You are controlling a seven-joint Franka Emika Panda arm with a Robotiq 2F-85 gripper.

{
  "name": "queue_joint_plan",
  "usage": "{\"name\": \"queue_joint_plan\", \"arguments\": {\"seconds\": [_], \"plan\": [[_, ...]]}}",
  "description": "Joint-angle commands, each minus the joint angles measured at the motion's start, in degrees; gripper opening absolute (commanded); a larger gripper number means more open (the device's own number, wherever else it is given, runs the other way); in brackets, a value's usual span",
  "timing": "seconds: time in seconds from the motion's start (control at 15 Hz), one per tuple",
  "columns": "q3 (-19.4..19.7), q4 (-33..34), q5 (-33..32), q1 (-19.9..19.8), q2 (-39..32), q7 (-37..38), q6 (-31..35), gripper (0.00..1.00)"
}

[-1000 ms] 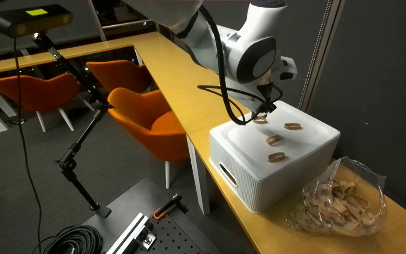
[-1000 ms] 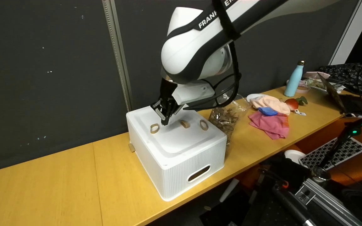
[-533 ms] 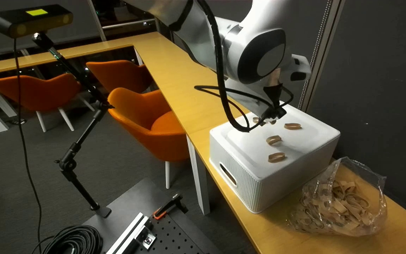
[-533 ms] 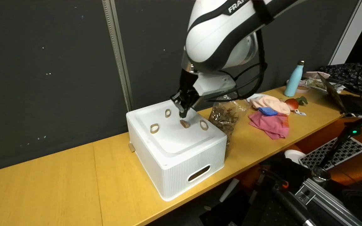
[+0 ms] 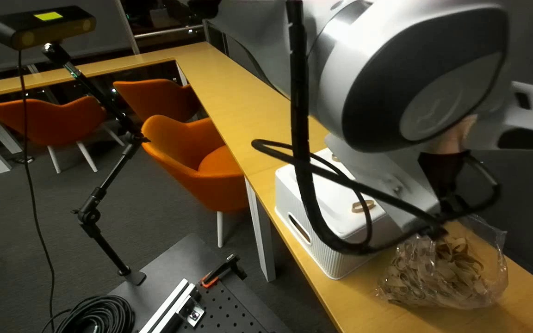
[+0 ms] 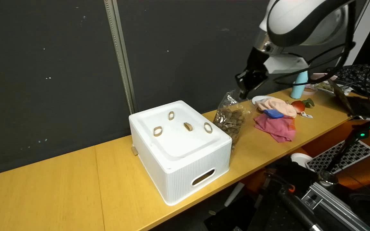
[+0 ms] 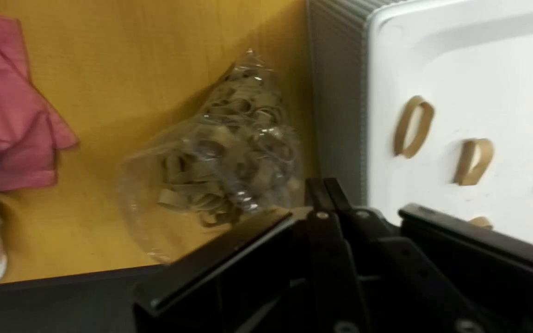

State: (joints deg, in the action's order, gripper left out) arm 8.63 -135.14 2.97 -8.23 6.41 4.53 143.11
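Observation:
My gripper [image 7: 323,181] is shut, its two black fingertips side by side, and no object shows between them. In an exterior view the gripper [image 6: 243,93] hangs in the air above and beyond a clear plastic bag [image 6: 230,123] full of tan rubber bands. The wrist view has the bag [image 7: 229,157] left of the fingers and the white ribbed box [image 7: 410,55] right of them. On top of the box several tan bands lie apart, among them a band [image 6: 157,131] and another band [image 6: 208,127]. The arm and its cable hide part of the box [image 5: 308,231].
Past the bag lie a pink cloth [image 6: 278,130], a blue cloth [image 6: 273,113] and a peach cloth [image 6: 276,106]. A light-blue bottle [image 6: 297,88] stands farther along the table. A tan piece [image 6: 135,150] sits against the box's base. A dark wall [image 6: 178,57] runs behind.
My gripper has moved away from over the box, toward the bag and higher, still shut. The bands on the box lie as before, now less covered in an exterior view.

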Motion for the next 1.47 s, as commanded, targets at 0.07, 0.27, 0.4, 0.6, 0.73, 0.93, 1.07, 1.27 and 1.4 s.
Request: {"name": "queue_joint_plan", "arguments": {"seconds": [0.07,0.27,0.4,0.6,0.73,0.93,1.07,1.27,1.4], "plan": [[3.6,0.8,-1.7,-4.5,3.4,-0.9,-2.8,0.00],[4.9,3.3,-0.9,-5.7,0.9,-1.1,-2.5,0.00],[5.4,5.0,0.3,-5.7,-1.6,-1.9,-1.6,0.00],[5.7,8.0,4.3,-5.1,-5.5,-4.4,-1.2,0.00],[5.4,9.6,7.1,-5.2,-8.1,-6.3,-1.1,0.00],[4.8,10.6,10.2,-5.6,-12.0,-8.6,-0.3,0.00],[4.2,11.0,11.9,-5.9,-14.3,-9.9,-0.4,0.00],[3.4,11.4,12.5,-6.1,-16.1,-10.3,0.3,0.00],[3.1,11.5,11.8,-6.0,-15.5,-9.8,0.6,0.28]]}}
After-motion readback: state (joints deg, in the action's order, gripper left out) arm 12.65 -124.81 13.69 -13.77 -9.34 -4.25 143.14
